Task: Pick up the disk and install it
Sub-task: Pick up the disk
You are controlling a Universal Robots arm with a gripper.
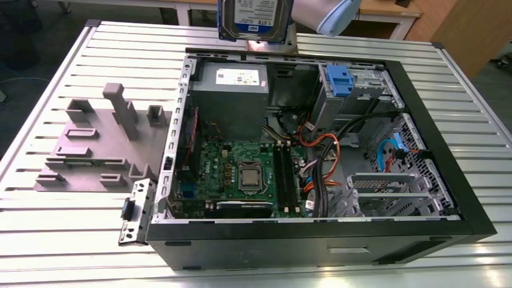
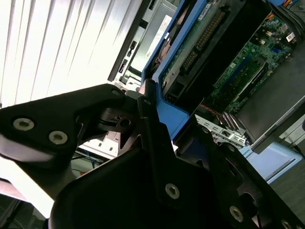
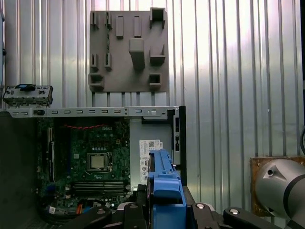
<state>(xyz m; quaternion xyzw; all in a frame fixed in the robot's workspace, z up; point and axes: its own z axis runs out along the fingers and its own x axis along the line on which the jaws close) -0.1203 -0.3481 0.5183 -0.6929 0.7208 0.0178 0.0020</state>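
The disk (image 1: 254, 19), silver with a white-and-blue label, hangs upright in the air above the far edge of the open computer case (image 1: 448, 180). The arm (image 1: 330, 14) reaches it from the exterior view's right. In the first wrist view my gripper (image 3: 165, 210) is shut on the blue carrier frame (image 3: 164, 183) of the disk, with black fingers (image 3: 133, 214) on either side. The second wrist view shows the same blue frame (image 2: 171, 117) clamped between the black fingers (image 2: 150, 129), with the disk's green circuit side (image 2: 190, 45) beyond.
Inside the case lie the motherboard (image 1: 240, 171), a grey power supply (image 1: 232, 96) and a metal drive bay with a fixed blue bracket (image 1: 340, 81). A grey stepped fixture (image 1: 96, 144) stands on the slatted metal table (image 1: 48, 228) at the exterior view's left.
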